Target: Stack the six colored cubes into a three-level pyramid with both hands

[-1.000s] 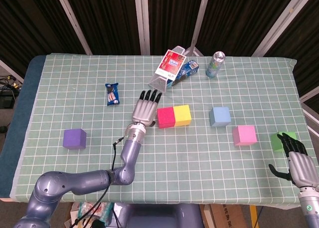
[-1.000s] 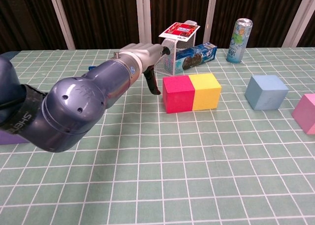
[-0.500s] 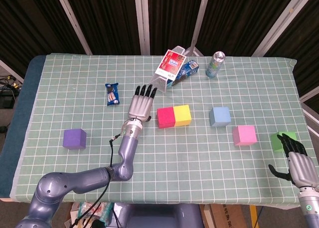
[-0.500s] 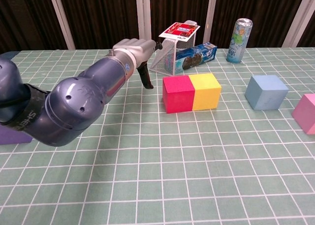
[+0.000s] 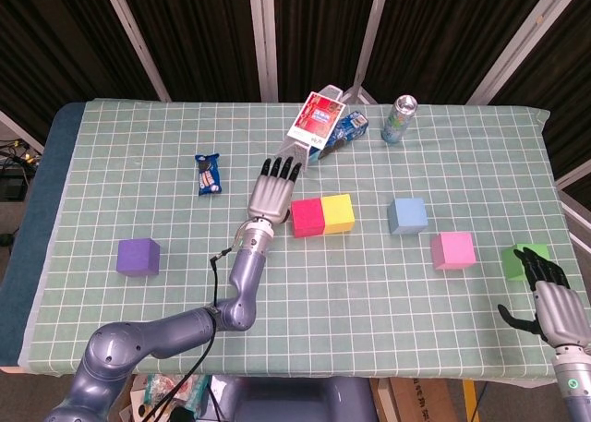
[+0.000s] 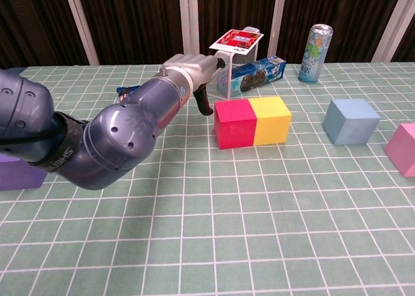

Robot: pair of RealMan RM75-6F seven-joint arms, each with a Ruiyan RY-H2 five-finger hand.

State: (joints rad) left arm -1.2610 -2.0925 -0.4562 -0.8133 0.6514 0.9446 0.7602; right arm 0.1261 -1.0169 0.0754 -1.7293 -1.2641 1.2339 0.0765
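Note:
A red cube (image 5: 306, 215) (image 6: 235, 123) and a yellow cube (image 5: 338, 212) (image 6: 271, 119) stand side by side, touching, at the table's middle. My left hand (image 5: 271, 191) (image 6: 193, 74) hovers just left of the red cube, fingers stretched flat, holding nothing. The blue cube (image 5: 406, 215) (image 6: 350, 120) and pink cube (image 5: 453, 250) (image 6: 403, 148) lie to the right. A purple cube (image 5: 138, 257) (image 6: 18, 173) sits far left. The green cube (image 5: 523, 260) lies by the right edge, just beyond my right hand (image 5: 557, 303), which is empty with fingers apart.
A tipped wire basket (image 5: 297, 148) (image 6: 228, 79) with a red-and-white card and a blue snack pack (image 5: 343, 132) (image 6: 258, 73) lies behind the cubes. A drink can (image 5: 399, 118) (image 6: 315, 54) stands at the back right. A small wrapped snack (image 5: 209, 174) lies at the back left.
My left hand barely moved, staying by the red cube's left side. The right hand and the cubes have stayed put.

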